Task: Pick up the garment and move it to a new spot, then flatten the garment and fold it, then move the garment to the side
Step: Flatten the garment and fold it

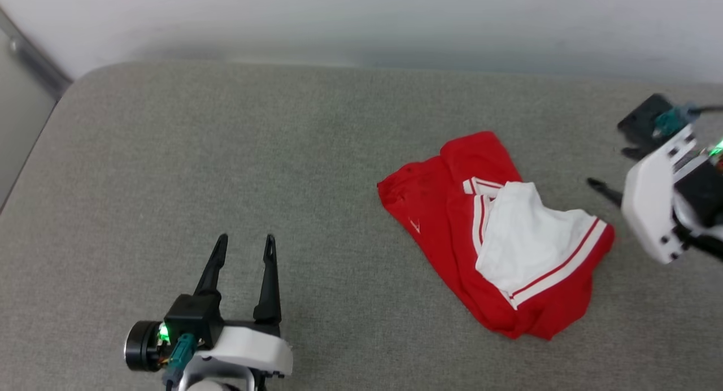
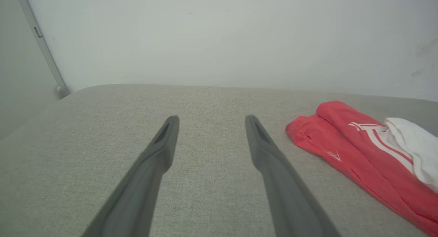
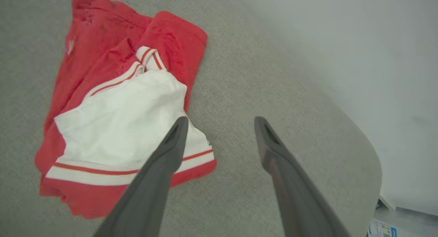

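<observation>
Your left gripper and right gripper have long dark fingers, white shells, teal plugs, small green lights

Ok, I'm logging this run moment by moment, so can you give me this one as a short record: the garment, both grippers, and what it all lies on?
surface: grey fabric surface, pale wall behind
garment: garment, red, loosely folded, white sleeve on top, right of centre in the head view
left gripper: left gripper open, holding nothing, well apart from the garment
right gripper: right gripper open, holding nothing, by the garment's striped edge
grip: none on the garment
</observation>
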